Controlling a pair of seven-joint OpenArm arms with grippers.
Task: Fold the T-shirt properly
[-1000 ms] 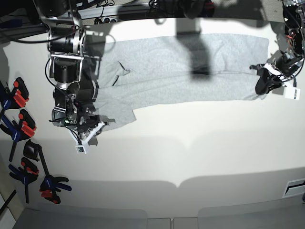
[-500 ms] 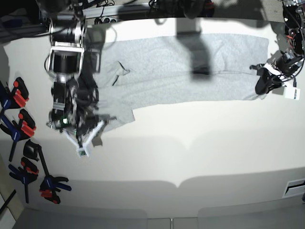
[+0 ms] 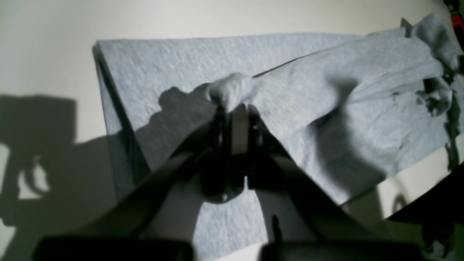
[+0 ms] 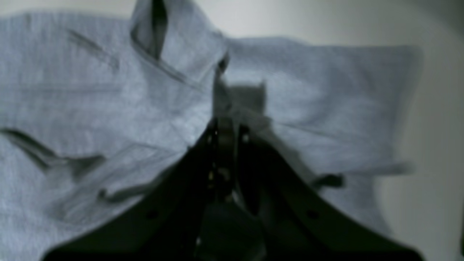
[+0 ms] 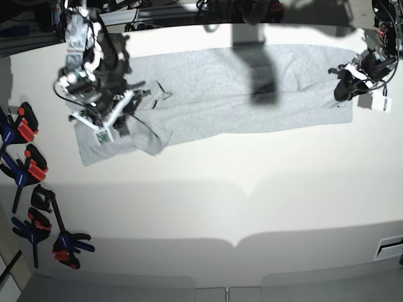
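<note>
both claws clenched on shirt (image 5: 252, 94): left (image 3: 233, 105), right (image 4: 232, 108) (blurred). risk: uneven pull slips hem, skews fold.

The whole near half of the desk (image 5: 252, 207) lies bare, so an arm could sweep across it freely. Along the far edge the T-shirt (image 5: 239, 88) stretches nearly corner to corner. Clamps (image 5: 28, 170) crowd one side edge, beside the right gripper (image 5: 104, 123); cables (image 5: 208, 9) hang behind the far edge.
</note>
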